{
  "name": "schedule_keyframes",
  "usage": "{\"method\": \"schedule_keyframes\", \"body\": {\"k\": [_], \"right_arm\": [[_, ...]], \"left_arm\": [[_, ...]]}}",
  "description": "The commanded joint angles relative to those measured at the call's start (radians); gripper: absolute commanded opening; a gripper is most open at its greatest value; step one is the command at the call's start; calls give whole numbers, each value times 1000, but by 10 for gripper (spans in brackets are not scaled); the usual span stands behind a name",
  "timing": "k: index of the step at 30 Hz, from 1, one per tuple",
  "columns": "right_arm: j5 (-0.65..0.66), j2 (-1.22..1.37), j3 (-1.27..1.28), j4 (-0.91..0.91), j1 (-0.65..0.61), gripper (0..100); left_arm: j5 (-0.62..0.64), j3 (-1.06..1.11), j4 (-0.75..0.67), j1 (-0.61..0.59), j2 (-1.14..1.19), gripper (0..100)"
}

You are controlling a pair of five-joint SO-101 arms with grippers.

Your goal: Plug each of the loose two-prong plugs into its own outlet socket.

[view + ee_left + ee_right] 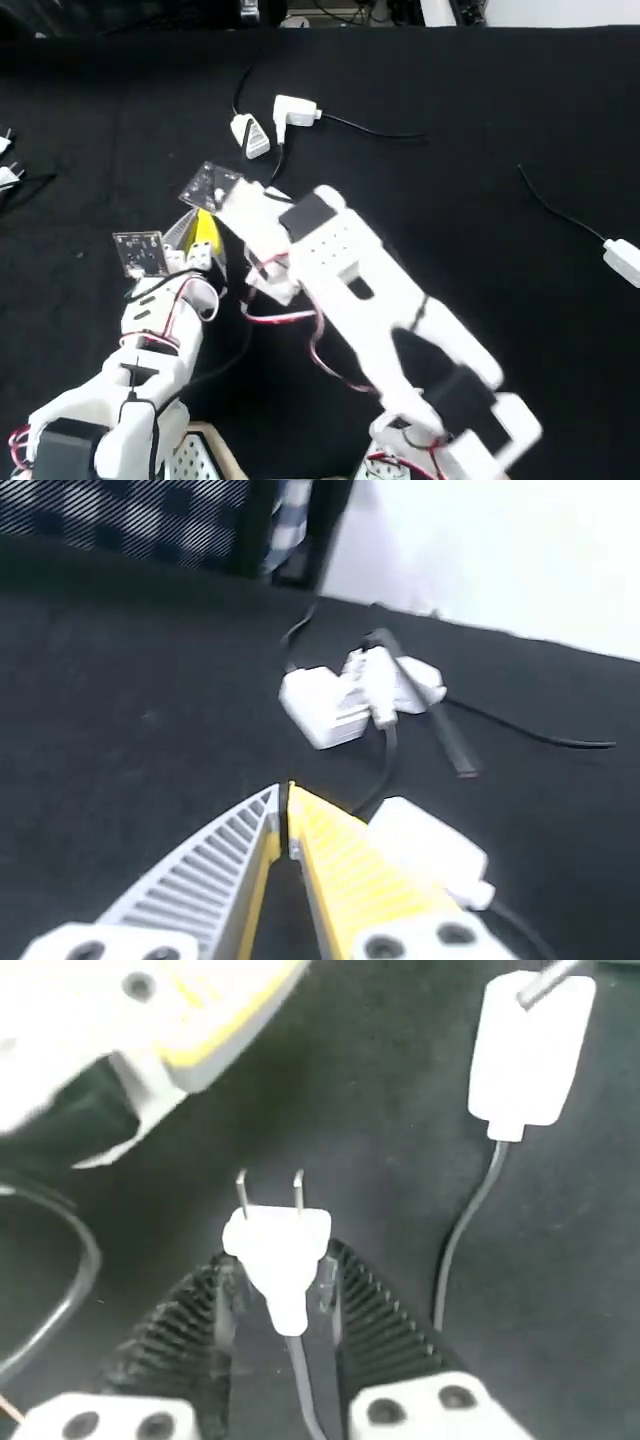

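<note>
Right end effector (280, 1260) clamped on a white two-prong plug (277, 1240). Black surface (480, 120) below. Left end effector (283, 802) closed tip to tip, nothing seen in it, just beside the right one. White socket block (530, 1050) lies ahead of the plug, off to one side, apart. Plug held by its body, prongs forward, cord trailing back. Likely risk: prongs not lined up with the block, so pushing in askew could shove the loose block away or twist the plug in the grip.

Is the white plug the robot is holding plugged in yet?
Not plugged in. The plug sits in the right end effector with both prongs bare.
</note>
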Motion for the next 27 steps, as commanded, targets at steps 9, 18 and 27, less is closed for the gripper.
{"method": "schedule_keyframes", "body": {"k": [9,18,27], "right_arm": [[14,-15,4,-18,38,12],[34,4,-71,23,52,12],[15,2,-163,100,26,12]], "left_arm": [[21,16,-198,151,-12,30],[89,16,-57,202,-2,30],[87,16,14,228,-3,30]]}}
